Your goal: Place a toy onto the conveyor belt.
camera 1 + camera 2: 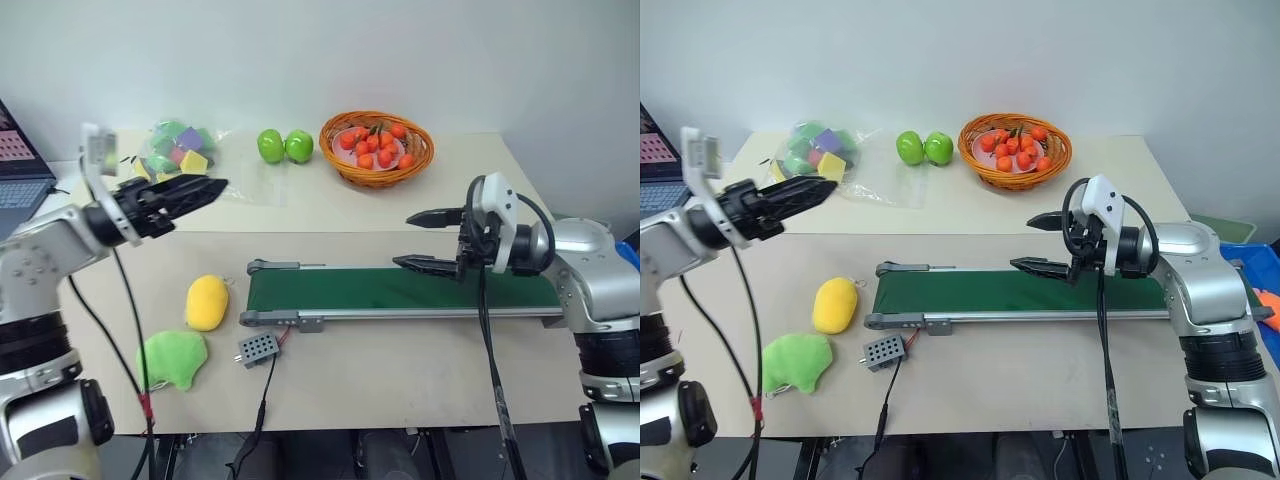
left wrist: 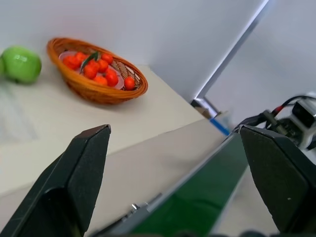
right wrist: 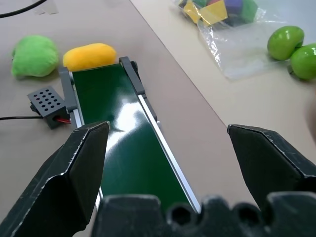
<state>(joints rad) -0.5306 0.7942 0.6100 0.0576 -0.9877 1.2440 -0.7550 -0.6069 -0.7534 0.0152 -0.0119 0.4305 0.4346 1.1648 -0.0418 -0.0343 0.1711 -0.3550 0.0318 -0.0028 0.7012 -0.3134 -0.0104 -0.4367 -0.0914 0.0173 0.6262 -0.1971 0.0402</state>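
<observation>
Table [image 1: 400, 400] spans frame, carries everything.
Conveyor belt [image 1: 400, 290] runs centre to right of head view, bare, nothing on it: drop zone ready.
Right gripper [image 1: 432, 240] hangs over belt middle, jaws spread wide, empty; probably parked clear.
Left gripper [image 1: 205, 188] raised in upper left, fingers apart, empty, high above table.
Toy [image 1: 172, 358] lies lower left, untouched, near belt's left end, just below yellow plush [image 1: 206, 302]: left arm's reach, likely its pick.

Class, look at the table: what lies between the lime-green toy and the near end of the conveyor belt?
In the left eye view, a small grey box lies between the toy and the conveyor belt.
</observation>
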